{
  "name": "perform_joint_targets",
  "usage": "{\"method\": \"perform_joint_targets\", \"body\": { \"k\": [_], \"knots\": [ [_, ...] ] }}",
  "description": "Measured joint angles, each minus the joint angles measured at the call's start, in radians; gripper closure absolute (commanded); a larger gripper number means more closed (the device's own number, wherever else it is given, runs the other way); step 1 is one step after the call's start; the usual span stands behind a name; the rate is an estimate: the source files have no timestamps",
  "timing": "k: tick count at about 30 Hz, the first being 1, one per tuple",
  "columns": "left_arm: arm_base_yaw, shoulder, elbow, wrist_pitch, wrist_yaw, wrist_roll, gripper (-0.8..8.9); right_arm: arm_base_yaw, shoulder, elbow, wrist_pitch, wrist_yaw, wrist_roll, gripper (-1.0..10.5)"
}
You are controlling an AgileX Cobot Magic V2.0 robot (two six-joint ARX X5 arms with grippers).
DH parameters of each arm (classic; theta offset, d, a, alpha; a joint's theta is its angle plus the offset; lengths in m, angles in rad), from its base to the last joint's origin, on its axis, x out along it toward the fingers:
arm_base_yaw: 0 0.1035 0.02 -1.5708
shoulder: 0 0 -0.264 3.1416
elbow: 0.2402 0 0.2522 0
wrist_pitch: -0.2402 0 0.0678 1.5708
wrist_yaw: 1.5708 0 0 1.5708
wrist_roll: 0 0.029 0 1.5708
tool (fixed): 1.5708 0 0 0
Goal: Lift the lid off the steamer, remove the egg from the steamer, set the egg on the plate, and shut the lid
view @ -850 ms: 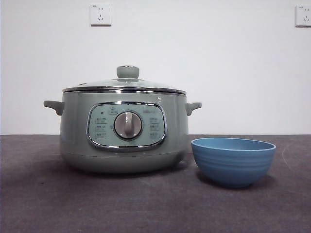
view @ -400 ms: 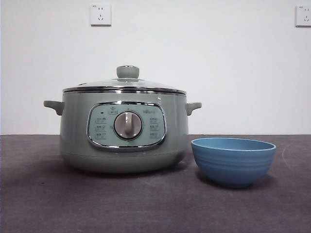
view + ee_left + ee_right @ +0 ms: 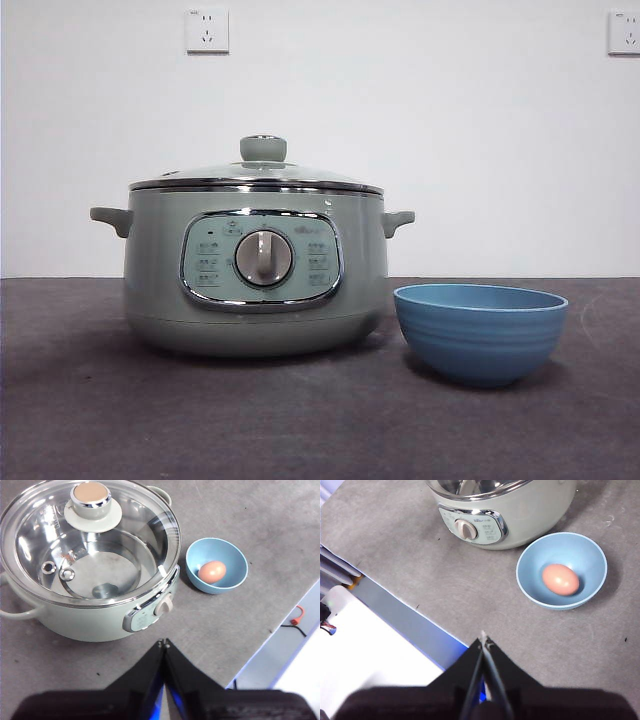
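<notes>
Both grippers, left point(image 3: 164, 642) and right point(image 3: 483, 640), have fingers pressed together, holding nothing.

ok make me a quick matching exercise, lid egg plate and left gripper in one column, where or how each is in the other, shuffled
Things:
1. lid
2. egg
3. plate
4. left gripper

States:
A. shut, holding nothing
B. lying in the blue dish
C. closed on the steamer
D. standing on the table beside the steamer

Pairs: 1-C, 2-B, 3-D, 4-A
</notes>
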Motion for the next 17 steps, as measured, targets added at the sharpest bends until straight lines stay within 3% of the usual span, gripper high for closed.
{"method": "perform_joint_targets", "body": {
  "k": [6,11,17],
  "knots": [
    [0.165,-0.064,-0.008,0.235,-0.021,0.139,8.16,0.000,0.000,0.000,0.000,0.000,0.000,9.5],
    [0.355,-0.169,-0.041,0.394,0.016,0.183,8.16,0.000,0.000,0.000,0.000,0.000,0.000,9.5],
    [0.490,-0.368,-0.318,0.687,0.016,0.191,8.16,0.000,0.000,0.000,0.000,0.000,0.000,9.5]
  ]
}}
